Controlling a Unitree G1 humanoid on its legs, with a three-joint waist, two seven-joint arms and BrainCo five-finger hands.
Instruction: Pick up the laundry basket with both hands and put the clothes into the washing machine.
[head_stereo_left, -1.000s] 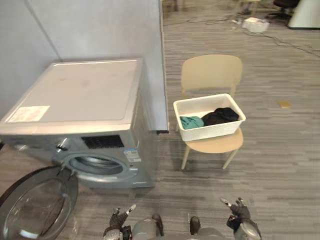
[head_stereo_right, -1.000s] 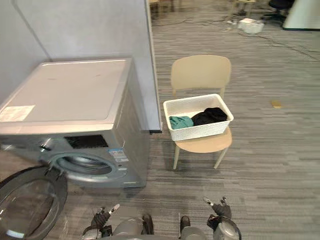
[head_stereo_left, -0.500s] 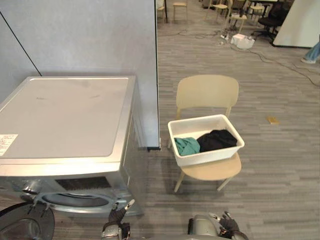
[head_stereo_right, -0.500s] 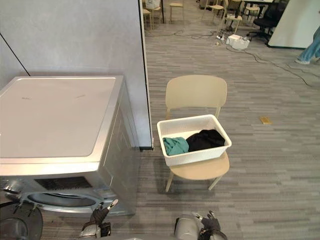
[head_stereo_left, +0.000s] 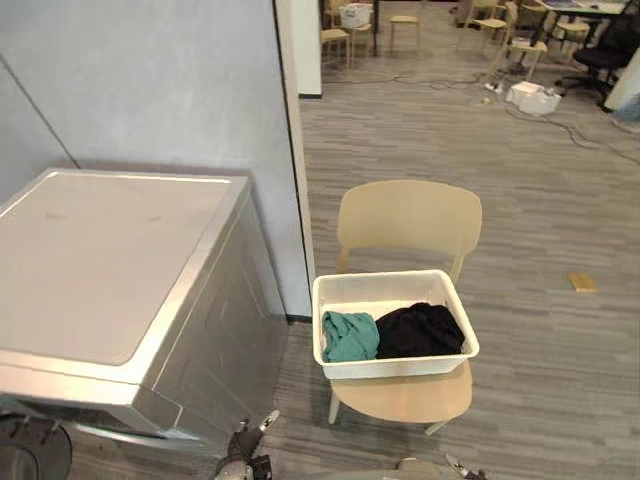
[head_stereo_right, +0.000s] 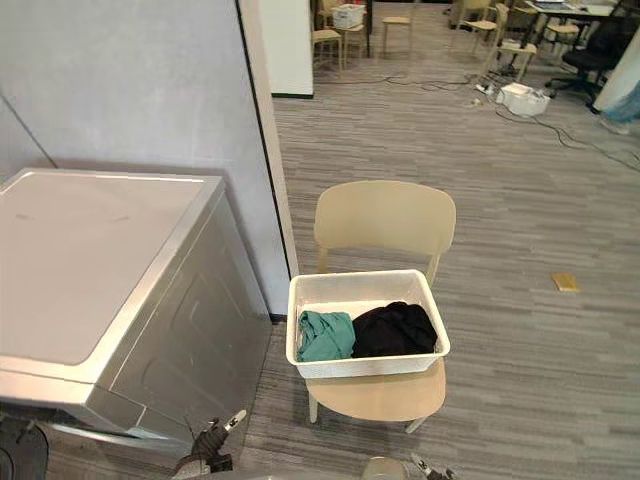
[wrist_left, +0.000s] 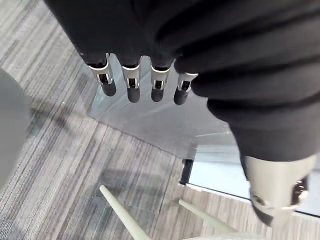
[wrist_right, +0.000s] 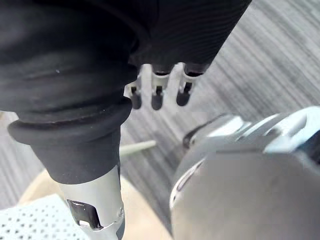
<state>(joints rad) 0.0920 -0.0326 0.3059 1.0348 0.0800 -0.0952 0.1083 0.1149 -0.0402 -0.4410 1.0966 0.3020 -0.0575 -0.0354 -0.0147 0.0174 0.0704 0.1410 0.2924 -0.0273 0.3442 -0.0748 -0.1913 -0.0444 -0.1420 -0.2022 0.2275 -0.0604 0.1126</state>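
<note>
Left eye view: a white perforated plastic laundry basket (head_stereo_left: 395, 368) with teal and black clothes (head_stereo_left: 349, 336) sits on a pale wooden chair (head_stereo_left: 410, 215), ahead of the left hand (head_stereo_left: 243, 452) and untouched. The whole scene has shifted (the camera moved, not the things), probably an approach.

Left wrist view: straight, empty fingers.

Right wrist view: the right hand (wrist_right: 157, 95) is relaxed and empty, with the basket's corner near its thumb.
</note>
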